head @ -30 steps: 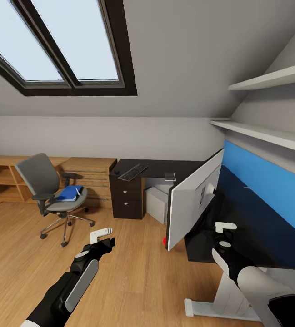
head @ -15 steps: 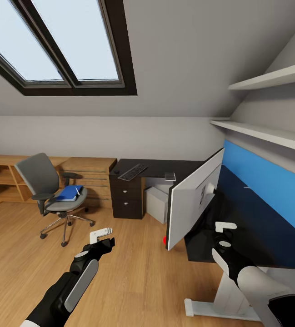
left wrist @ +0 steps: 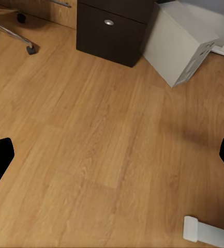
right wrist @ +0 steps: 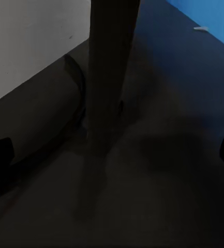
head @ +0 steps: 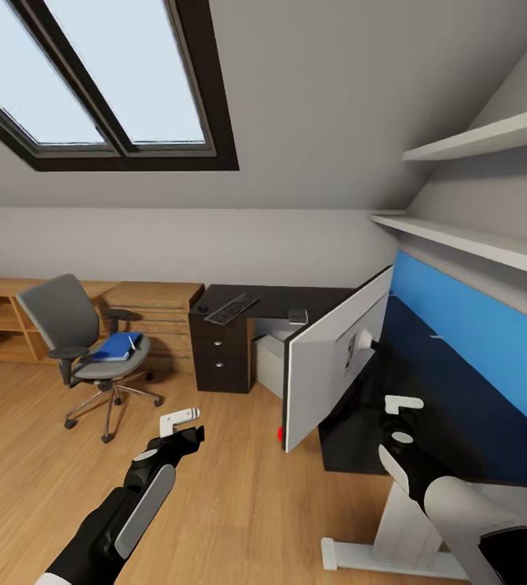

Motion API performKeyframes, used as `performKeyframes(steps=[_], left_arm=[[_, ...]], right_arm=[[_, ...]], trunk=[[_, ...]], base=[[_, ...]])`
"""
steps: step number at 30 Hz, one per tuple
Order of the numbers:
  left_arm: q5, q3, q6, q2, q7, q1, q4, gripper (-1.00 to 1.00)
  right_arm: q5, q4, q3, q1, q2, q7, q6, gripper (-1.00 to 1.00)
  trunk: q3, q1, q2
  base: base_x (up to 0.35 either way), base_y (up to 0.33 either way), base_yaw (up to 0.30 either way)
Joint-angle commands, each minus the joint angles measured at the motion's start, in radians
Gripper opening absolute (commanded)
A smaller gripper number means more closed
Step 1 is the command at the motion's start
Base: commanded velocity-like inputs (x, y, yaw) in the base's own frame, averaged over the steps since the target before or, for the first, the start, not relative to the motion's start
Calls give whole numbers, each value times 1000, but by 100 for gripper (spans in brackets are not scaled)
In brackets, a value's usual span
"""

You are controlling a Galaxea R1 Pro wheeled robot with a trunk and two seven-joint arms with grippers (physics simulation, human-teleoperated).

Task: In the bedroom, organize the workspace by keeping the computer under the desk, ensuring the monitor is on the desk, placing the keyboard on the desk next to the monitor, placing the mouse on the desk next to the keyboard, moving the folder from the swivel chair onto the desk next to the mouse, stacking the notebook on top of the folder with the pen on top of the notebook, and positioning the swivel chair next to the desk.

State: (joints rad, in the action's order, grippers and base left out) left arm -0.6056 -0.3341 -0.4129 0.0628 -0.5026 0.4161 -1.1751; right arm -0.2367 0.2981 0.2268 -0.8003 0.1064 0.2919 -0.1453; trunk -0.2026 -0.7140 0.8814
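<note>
Sitting far left, swivel chair (head: 80, 341) carries blue folder (head: 115, 347); left gripper (head: 183, 426) spread over bare floor; keyboard (head: 231, 309) on dark desk (head: 275, 299); monitor (head: 332, 357) tilted on near desk; right gripper (head: 401, 413) spread, empty.

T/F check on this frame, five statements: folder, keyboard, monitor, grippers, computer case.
1. The blue folder lies on the swivel chair. True.
2. The keyboard is on the floor. False: it lies on the dark desk.
3. The monitor shows its white back to the head camera. True.
4. The left gripper holds the mouse. False: it is open and holds nothing.
5. The white computer case stands on the desk. False: on the floor, beside the drawer unit.
</note>
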Motion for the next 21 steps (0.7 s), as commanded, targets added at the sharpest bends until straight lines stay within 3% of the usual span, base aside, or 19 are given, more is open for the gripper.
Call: performKeyframes(steps=[1, 21], left_arm=[[-9, -3, -1, 1, -10, 1, -2, 100], [-8, -5, -2, 7, -10, 1, 3, 100]], right_arm=[[-10, 0, 9, -1, 1, 4, -5, 100], [-10, -2, 8, -1, 1, 4, -4, 100]], trunk=[[-1, 0, 1], [-1, 0, 1]], base=[[18, -37, 0], [140, -33, 0]])
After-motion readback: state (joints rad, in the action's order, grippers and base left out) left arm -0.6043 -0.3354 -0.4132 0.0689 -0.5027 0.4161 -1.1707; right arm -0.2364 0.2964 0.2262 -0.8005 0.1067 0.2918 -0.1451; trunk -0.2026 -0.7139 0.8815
